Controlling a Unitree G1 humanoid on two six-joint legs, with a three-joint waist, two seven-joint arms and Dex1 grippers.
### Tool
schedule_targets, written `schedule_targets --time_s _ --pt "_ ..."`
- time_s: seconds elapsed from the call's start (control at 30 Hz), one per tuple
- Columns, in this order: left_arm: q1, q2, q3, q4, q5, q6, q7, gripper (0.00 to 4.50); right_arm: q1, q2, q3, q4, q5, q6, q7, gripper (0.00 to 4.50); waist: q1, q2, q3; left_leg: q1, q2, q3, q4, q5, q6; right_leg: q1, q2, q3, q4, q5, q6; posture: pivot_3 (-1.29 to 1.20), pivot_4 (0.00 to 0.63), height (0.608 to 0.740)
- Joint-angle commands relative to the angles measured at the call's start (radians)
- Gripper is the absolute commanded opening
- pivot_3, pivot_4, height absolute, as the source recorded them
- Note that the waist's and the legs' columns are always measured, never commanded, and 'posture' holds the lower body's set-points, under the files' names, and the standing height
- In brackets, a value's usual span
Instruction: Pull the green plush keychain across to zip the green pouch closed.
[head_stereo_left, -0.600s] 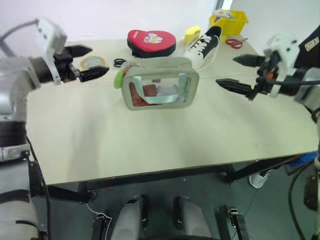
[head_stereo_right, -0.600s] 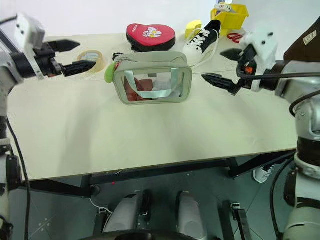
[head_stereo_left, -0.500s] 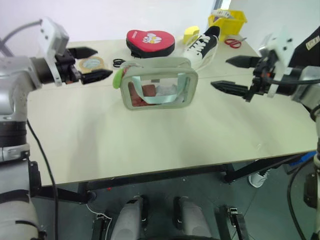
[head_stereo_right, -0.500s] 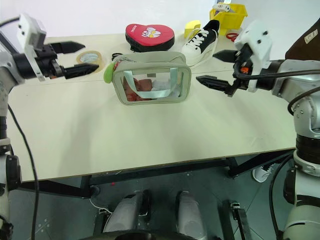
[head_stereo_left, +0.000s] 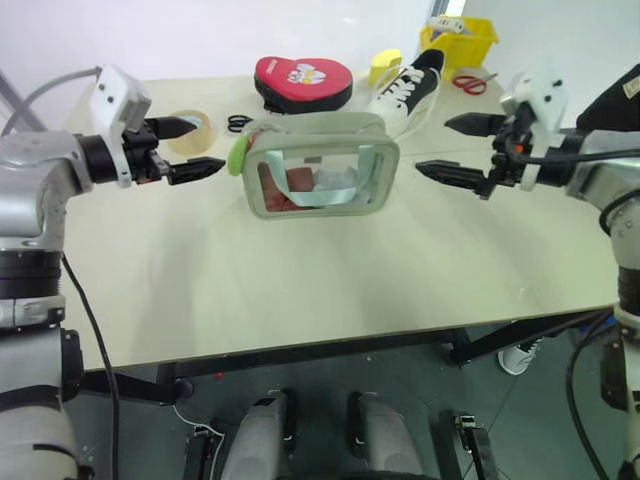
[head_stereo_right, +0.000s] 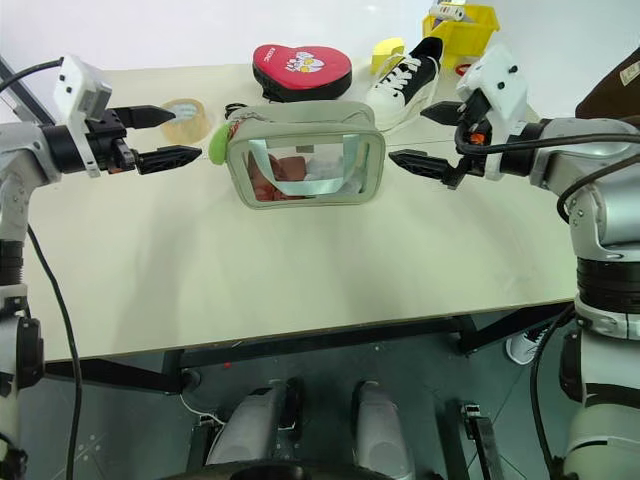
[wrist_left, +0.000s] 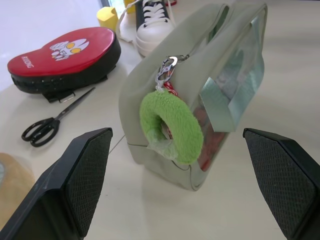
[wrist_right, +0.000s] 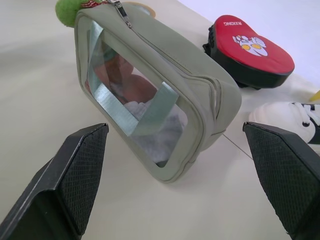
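beige table, green pouch, sneaker

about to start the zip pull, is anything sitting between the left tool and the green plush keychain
Nothing visible does. The open left tool faces the green plush keychain, which hangs at the near end of the green pouch, with only bare table between them.

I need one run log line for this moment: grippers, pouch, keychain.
left gripper: open, beside keychain | right gripper: open, beside pouch | green pouch: upright on table | green plush keychain: hanging from zipper, untouched
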Motion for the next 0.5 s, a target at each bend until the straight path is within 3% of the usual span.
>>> schedule_targets --time_s 0.03,0.2,0.3,0.5 --pt "-0.013 0.018 0.043 -0.037 -0.024 0.014 0.001 4.47 -0.075 0.023 0.022 0.028 -0.037 -0.071 0.004 4.48 -0.002 0.0 0.0 0.0 0.0 0.0 0.0 0.0 0.0 0.0 0.0 0.0 0.0 0.0 0.0 0.0 0.15 0.74" --pt "-0.038 0.006 0.018 -0.051 -0.063 0.071 -0.05 4.47 -0.226 0.151 0.177 0.236 -0.146 -0.253 0.096 4.48 -0.007 0.0 0.0 0.001 0.0 0.001 0.0 0.0 0.0 0.0 0.0 0.0 0.001 0.0 0.0 0.0 0.15 0.74" --pt "-0.031 0.004 -0.003 -0.1 -0.076 0.066 -0.098 4.47 -0.347 0.261 0.264 0.497 -0.248 -0.423 0.142 4.48 -0.007 0.0 0.0 0.001 0.0 0.002 0.0 0.0 0.0 0.0 0.001 0.0 0.001 0.0 0.0 0.0 0.15 0.74" --pt "0.002 -0.023 -0.009 -0.254 -0.113 0.121 -0.071 4.47 -0.506 0.423 0.321 0.943 -0.393 -0.715 0.13 4.48 -0.002 0.0 0.0 0.001 -0.001 0.004 0.001 0.001 0.002 0.001 0.002 -0.001 0.002 0.0 0.001 0.0 0.15 0.74"
